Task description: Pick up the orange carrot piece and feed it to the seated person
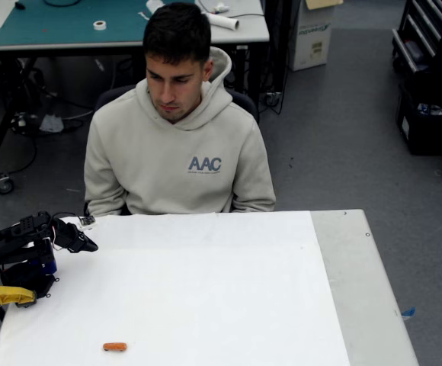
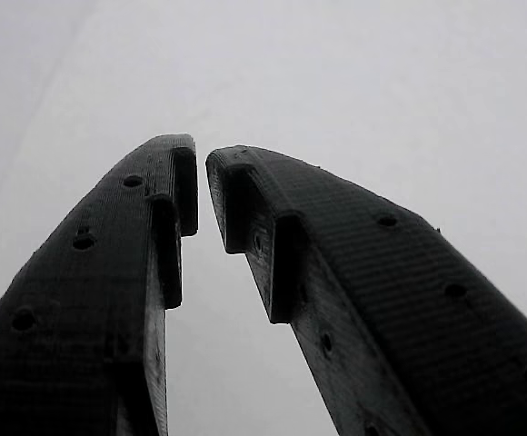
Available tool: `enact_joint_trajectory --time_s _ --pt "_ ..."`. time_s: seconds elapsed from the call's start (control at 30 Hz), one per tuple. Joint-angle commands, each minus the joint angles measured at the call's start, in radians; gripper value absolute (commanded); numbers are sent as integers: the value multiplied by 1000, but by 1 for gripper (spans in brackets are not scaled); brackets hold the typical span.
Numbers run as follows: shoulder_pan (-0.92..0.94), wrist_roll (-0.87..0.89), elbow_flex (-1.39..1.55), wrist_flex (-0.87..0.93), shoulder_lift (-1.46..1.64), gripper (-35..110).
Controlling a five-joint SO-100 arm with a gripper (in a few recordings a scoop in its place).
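1. While we scan the fixed view from the left, first up is the black arm [image 1: 15,244] folded low at the desk's left edge, with a yellow clamp handle [image 1: 4,295] just below it at its base.
2. Its gripper [image 1: 90,246] points right, sitting low over the white desk [image 1: 229,290] near the back-left corner. In the wrist view the gripper [image 2: 201,182] has its two dark fingers [image 2: 100,272] almost together, just a thin slit between the tips and nothing held in there. All we get behind them is plain white surface.
3. Next along, the orange carrot piece [image 1: 115,347] lies flat on the desk near the front edge, well apart from the gripper and a bit right of it.
4. Then the seated person [image 1: 179,145] in the beige AAC hoodie, behind the far edge of the desk, head tipped down.
5. Far right, the desk's bare grey strip [image 1: 358,282] runs beside the white sheet.
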Motion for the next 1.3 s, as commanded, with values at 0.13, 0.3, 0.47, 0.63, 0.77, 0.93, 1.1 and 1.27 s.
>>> enact_joint_trajectory --time_s 0.13,0.3,0.47,0.63,0.77,0.93,1.1,1.27 --pt "-169 -20 -66 23 23 -2" --pt "-166 -20 -64 11 29 -2" --pt "-201 -20 -64 9 31 -2" --pt "-224 -20 -64 9 21 -2" --pt "-224 -20 -64 9 23 -2" --pt "-222 -20 -64 9 25 -2" --pt "-222 -20 -66 9 25 -2" --pt "-222 -20 -66 9 25 -2"
